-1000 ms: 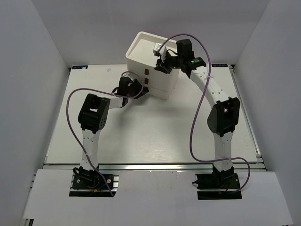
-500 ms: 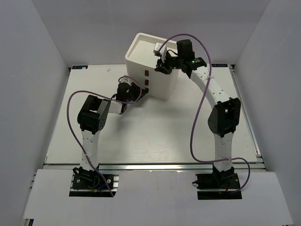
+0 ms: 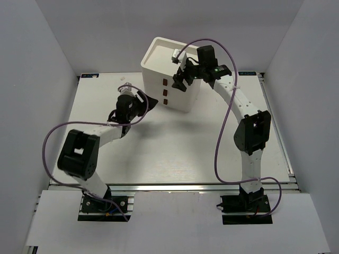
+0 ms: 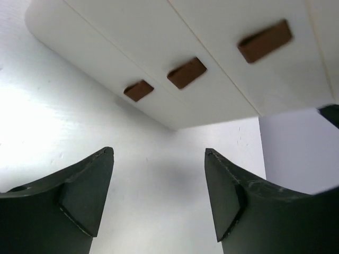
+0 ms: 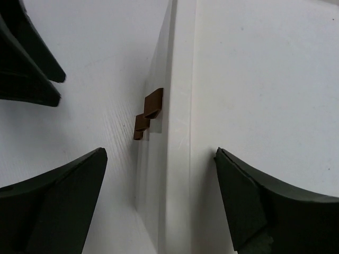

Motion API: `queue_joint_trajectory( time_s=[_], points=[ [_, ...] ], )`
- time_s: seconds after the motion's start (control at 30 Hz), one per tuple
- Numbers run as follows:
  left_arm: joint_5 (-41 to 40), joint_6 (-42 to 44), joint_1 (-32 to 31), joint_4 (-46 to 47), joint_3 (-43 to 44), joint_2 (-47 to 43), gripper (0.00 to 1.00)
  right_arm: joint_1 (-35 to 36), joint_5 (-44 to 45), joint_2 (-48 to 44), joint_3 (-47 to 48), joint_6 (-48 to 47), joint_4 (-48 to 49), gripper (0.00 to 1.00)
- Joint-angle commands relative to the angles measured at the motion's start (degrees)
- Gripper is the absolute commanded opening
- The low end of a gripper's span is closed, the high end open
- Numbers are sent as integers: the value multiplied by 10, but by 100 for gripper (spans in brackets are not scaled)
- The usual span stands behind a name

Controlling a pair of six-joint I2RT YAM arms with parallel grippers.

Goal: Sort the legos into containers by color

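Observation:
The containers are three drawers of a white chest, all standing pushed in, with brown pulls down its front. The left wrist view shows the same pulls ahead of my left gripper. That left gripper is open and empty, above the table, a short way left of the chest's front. My right gripper hangs open over the chest's top front edge, with the chest's rim between its fingers. The legos are out of view.
The chest has a recessed tray top and stands at the table's back middle. My left gripper's dark fingers show above the table below the right one. White walls enclose the table on three sides.
My left arm has swung back to the left, away from the chest's lower pulls, and its gripper has opened. The right gripper has opened above the chest's top edge.

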Motion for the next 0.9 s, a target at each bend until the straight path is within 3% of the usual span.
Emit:
queue_joint_trajectory(
  time_s=[0.0,0.1,0.27,0.4,0.63,0.87],
  points=[
    [-23,51,1,-64,-35,-92,80,0,18,-15,-4,12,-64,89],
    [-30,89,1,-103,-61,-175,98,1,8,-36,6,14,-48,89],
    [-42,140,1,-180,-72,-284,98,1,3,-112,-40,48,43,89],
    [-59,171,1,-221,-68,-374,98,4,42,-216,-151,126,137,89],
    [-73,203,1,-296,-46,-442,98,25,131,-264,-191,165,0,89],
    [-54,198,1,-301,-66,-471,98,22,148,-341,-327,175,50,90]
  ],
)
